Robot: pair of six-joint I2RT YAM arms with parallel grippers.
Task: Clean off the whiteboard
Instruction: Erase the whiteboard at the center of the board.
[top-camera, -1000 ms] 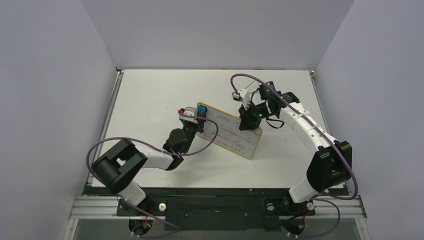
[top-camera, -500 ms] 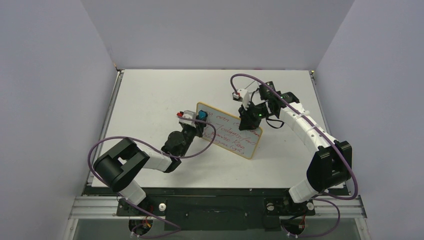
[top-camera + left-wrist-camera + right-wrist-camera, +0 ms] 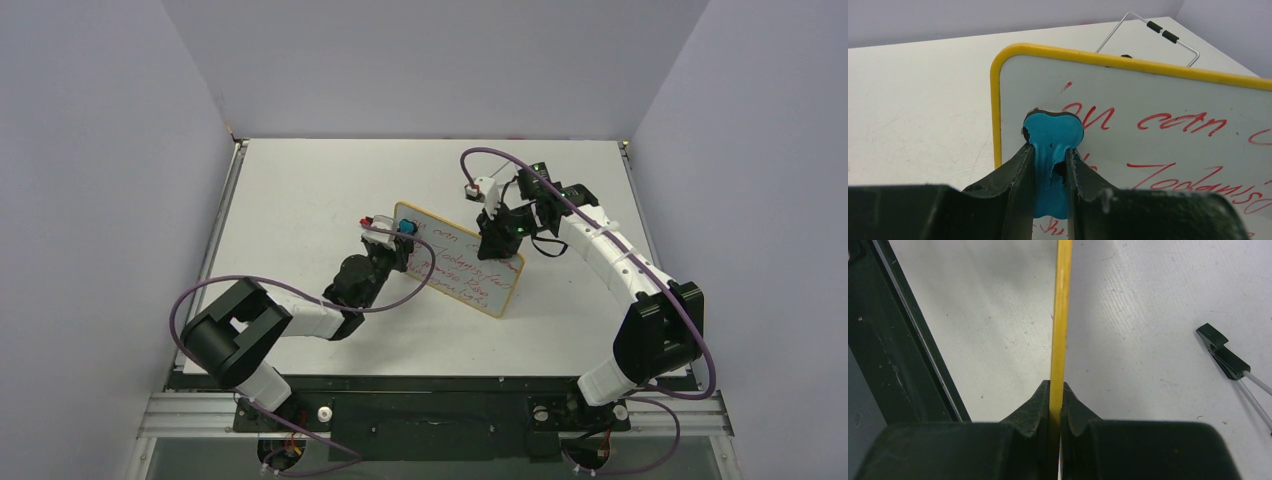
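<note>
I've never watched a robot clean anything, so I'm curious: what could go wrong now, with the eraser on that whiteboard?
The right gripper pinches only the thin yellow edge of the whiteboard, so a hard wipe might twist the board or pull it free. The left gripper holds the blue eraser by a narrow part near the board's top corner; it might slip off the edge or work loose.
</note>
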